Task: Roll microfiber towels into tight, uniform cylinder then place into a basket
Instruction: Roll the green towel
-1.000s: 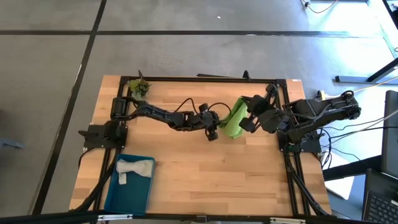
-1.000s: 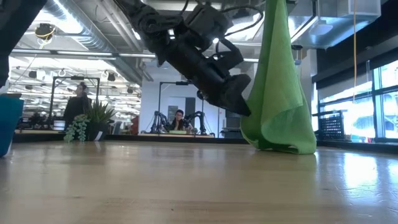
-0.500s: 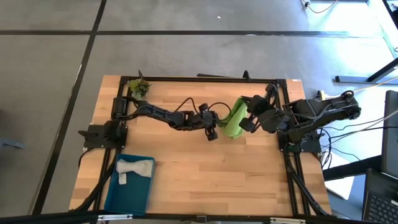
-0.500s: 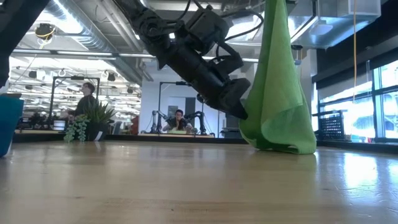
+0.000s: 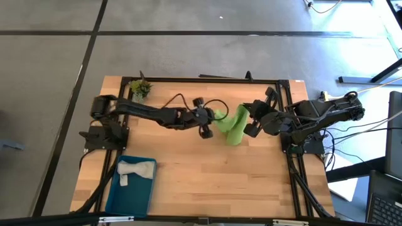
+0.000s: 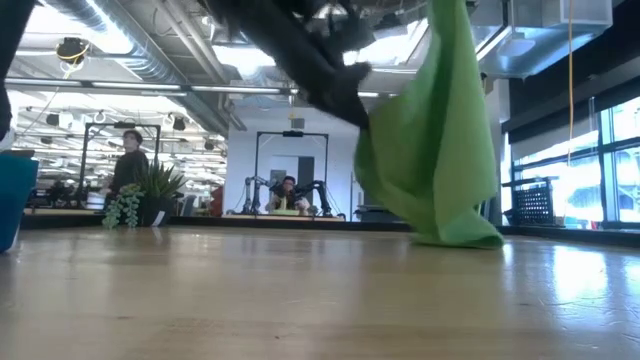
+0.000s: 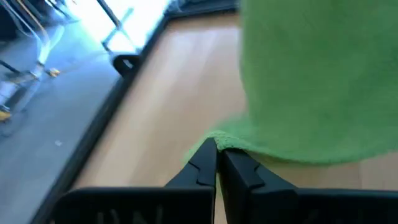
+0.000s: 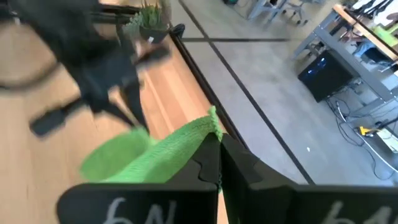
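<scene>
The lime green microfiber towel (image 5: 233, 125) hangs between my two grippers over the middle of the table, and its lowest fold (image 6: 465, 238) rests on the wood. My right gripper (image 5: 249, 120) is shut on its top; my left gripper (image 5: 209, 121) is shut on a lower corner, to the towel's left. The light grey towel (image 5: 135, 169) lies in the teal basket (image 5: 120, 202) at the near left corner. My left gripper pinches a corner of the towel's hem (image 7: 219, 142) between its two fingers, coming from the table's left and slanting down. That corner is lifted clear, and the cloth runs slack from it toward the right gripper. My right gripper pinches the towel's top corner (image 8: 210, 123) between its two fingers, slanting down from the table's right. The towel hangs below the gripper (image 6: 445, 60), with only its bottom fold on the table.
A small green plant (image 5: 139, 88) stands at the far left corner. The basket's wall (image 6: 14, 198) shows at the low view's left edge. A black frame (image 5: 207, 80) runs round the table. Bare wood lies in front of the towel.
My left gripper has taken hold of the green towel's lower corner, then gone up and toward the table's left edge with it. That corner is now lifted and drawn out to the left, so the towel is spread wider; its top stays in the right gripper.
</scene>
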`<state>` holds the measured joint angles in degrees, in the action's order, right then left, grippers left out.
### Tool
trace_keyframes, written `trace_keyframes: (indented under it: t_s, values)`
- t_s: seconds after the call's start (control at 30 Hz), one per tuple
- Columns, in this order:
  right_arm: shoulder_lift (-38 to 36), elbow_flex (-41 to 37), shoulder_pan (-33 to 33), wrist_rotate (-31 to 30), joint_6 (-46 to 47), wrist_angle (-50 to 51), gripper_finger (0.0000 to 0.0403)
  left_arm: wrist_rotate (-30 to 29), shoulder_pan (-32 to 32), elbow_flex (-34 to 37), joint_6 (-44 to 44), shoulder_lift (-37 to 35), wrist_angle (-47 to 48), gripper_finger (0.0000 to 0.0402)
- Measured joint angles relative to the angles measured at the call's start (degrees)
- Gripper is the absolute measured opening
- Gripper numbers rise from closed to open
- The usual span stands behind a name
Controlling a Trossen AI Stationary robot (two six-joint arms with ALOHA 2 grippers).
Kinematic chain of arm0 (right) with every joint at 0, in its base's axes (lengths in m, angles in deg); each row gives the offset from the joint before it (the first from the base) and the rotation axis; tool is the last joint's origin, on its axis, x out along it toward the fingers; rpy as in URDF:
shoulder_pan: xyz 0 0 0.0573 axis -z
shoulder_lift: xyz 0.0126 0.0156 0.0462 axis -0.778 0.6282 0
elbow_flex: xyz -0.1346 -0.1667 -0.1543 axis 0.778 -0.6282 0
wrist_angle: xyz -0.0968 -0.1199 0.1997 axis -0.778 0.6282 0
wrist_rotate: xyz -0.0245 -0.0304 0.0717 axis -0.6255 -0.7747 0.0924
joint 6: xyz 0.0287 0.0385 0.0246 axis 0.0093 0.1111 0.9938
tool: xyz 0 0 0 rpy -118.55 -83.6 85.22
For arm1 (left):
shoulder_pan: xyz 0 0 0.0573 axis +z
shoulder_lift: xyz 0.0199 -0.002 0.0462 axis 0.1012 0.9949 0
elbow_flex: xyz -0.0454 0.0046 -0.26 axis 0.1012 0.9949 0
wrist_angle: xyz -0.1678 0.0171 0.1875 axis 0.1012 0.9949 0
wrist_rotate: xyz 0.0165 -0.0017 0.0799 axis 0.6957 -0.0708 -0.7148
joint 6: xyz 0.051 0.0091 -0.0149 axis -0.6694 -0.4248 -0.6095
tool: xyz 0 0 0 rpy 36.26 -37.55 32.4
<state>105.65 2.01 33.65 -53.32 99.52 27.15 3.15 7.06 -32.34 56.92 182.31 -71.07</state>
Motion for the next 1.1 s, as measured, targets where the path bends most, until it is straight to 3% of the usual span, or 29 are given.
trace_keyframes:
  t_s: [0.27, 0.53, 1.1]
  values:
    - [-0.11, 0.0, 0.1, -0.73, 0.41, 1.33, 0.0004, -6.53, -0.04, 0.02, -1.7, -12.96, 11.27, 0.0]
    - [-0.24, 0.0, 1.73, -10.02, -1.79, 1.03, 0.0004, -9.77, 3.34, 0.0, -5.75, -22.93, 13.57, 0.0]
    - [1.05, -2.73, 18.2, -7.61, -5.36, -0.49, 0.0004, -9.93, 11.89, 0.03, -13.59, -24.51, 14.22, 0.0]
